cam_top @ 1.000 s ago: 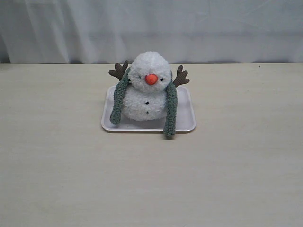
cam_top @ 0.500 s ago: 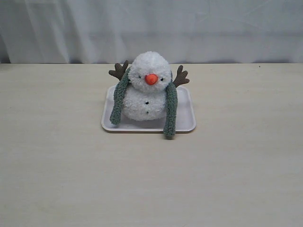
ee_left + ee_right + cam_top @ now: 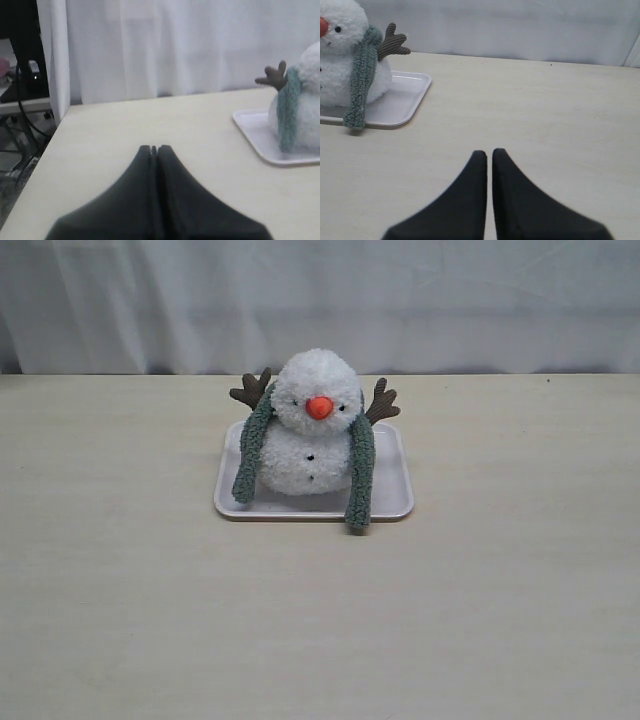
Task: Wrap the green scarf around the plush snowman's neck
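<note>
The plush snowman (image 3: pixel 312 430) sits upright on a pale tray (image 3: pixel 395 490). The green scarf (image 3: pixel 360 475) is draped behind its neck (image 3: pixel 312 427), and both ends hang down the front, one on each side of the body. Neither arm shows in the exterior view. In the left wrist view my left gripper (image 3: pixel 155 148) is shut and empty over bare table, well away from the snowman (image 3: pixel 305 100) and scarf (image 3: pixel 287 107). My right gripper (image 3: pixel 489 153) is shut with only a thin slit, empty, far from the snowman (image 3: pixel 342 55) and scarf (image 3: pixel 361 85).
A white curtain (image 3: pixel 320 300) hangs behind the beige table (image 3: pixel 320 620). Past the table's left edge, the left wrist view shows dark equipment and cables (image 3: pixel 25 75). The tray's rim appears in both wrist views (image 3: pixel 255 137) (image 3: pixel 415 100).
</note>
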Controlling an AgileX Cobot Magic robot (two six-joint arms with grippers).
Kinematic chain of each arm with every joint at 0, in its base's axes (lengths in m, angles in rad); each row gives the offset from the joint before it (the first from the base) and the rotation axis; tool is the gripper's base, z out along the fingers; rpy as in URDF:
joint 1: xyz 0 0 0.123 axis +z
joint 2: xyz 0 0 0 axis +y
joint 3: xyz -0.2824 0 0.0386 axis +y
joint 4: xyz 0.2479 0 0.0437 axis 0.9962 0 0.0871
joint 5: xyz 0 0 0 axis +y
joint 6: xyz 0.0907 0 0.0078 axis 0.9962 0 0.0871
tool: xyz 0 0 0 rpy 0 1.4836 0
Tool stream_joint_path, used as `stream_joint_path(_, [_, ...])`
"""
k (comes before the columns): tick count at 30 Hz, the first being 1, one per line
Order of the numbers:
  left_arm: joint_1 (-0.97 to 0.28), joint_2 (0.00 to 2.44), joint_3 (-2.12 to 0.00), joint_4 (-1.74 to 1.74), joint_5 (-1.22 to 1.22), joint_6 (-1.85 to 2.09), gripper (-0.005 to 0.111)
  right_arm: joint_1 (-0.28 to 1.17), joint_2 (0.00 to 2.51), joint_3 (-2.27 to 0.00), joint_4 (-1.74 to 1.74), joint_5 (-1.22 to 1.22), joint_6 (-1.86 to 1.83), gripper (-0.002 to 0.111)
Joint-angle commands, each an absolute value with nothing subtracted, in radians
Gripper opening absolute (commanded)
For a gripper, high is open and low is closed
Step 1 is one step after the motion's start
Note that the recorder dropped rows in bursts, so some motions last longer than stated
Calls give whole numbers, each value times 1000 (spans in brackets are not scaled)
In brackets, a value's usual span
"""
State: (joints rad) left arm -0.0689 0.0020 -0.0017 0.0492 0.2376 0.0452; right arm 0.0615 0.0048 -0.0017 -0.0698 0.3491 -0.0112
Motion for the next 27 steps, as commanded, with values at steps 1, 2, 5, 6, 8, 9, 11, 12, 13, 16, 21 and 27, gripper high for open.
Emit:
stream_joint_path(1, [-71, 0, 0, 71, 343, 64, 0, 55, 0, 0, -68, 349, -8, 4])
stream_joint_path(2, [-71, 0, 0, 71, 346, 64, 0, 55, 0, 0, -68, 349, -8, 4])
stream_joint_path(5, [-71, 0, 0, 71, 346, 64, 0, 55, 0, 0, -68, 349, -8, 4])
stream_joint_path(6, [-71, 0, 0, 68, 345, 64, 0, 55, 0, 0, -68, 349, -8, 4])
stream_joint_path(8, [-71, 0, 0, 67, 345, 59, 0, 55, 0, 0, -68, 349, -8, 4])
stream_joint_path(9, [-71, 0, 0, 67, 345, 59, 0, 55, 0, 0, -68, 349, -8, 4])
stream_joint_path(11, [-71, 0, 0, 67, 345, 55, 0, 55, 0, 0, -68, 349, -8, 4])
stream_joint_path(12, [-71, 0, 0, 67, 345, 50, 0, 55, 0, 0, -68, 349, -8, 4])
stream_joint_path(13, [-71, 0, 0, 67, 345, 47, 0, 55, 0, 0, -68, 349, -8, 4])
stream_joint_path(16, [-71, 0, 0, 67, 343, 47, 0, 55, 0, 0, -68, 349, -8, 4])
stream_joint_path(21, [-71, 0, 0, 67, 343, 47, 0, 55, 0, 0, -68, 349, -8, 4])
stream_joint_path(27, [-71, 0, 0, 67, 346, 47, 0, 55, 0, 0, -68, 349, -8, 4])
